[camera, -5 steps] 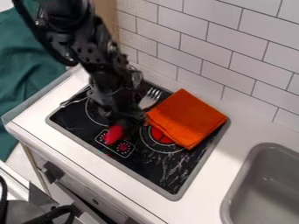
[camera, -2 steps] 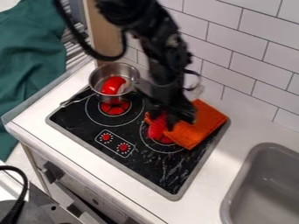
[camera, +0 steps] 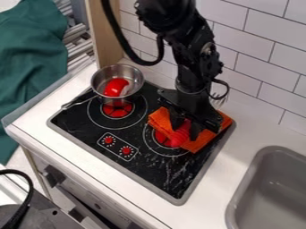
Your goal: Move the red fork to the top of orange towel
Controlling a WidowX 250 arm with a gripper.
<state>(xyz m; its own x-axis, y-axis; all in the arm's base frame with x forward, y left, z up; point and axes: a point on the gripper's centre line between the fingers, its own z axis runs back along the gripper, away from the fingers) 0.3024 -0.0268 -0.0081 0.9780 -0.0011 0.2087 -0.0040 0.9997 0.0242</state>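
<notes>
The metal fork with the thick red handle (camera: 179,138) was over the orange cloth towel (camera: 159,119), at the black gripper (camera: 184,133), whose grip I could not tell. Probably light and stiff, it suited mid-handle holding.

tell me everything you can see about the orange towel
The orange towel is bright orange and looks like soft cloth, folded into layers, with a rumpled fold toward the pot. It lies on the stovetop, partly covering a burner. The gripper is over it, hiding its middle, and a red item overlaps its near side. Whether the gripper touches the cloth is unclear.
</notes>
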